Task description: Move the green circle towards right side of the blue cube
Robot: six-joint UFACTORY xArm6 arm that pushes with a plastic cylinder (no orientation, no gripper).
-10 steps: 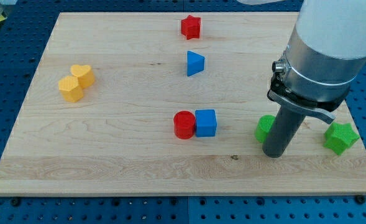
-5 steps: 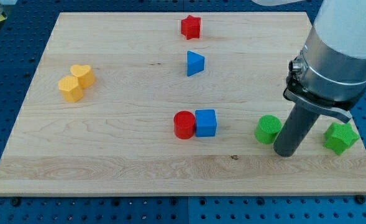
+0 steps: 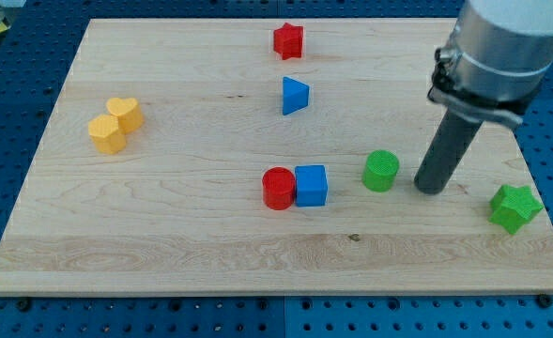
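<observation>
the green circle sits near the blue cube, on its right and a little toward the view's top. my tip, a bare rod holding nothing, stands just right of the circle, apart. an off-centre push could roll it past the cube's top, or shove the cube into the red cylinder.

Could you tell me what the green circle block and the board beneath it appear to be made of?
The green circle block looks like matte plastic or painted wood: its colour is uniform, without grain. The pale wooden board shows grain lines and small knots, with a smooth, unglossy finish.
</observation>
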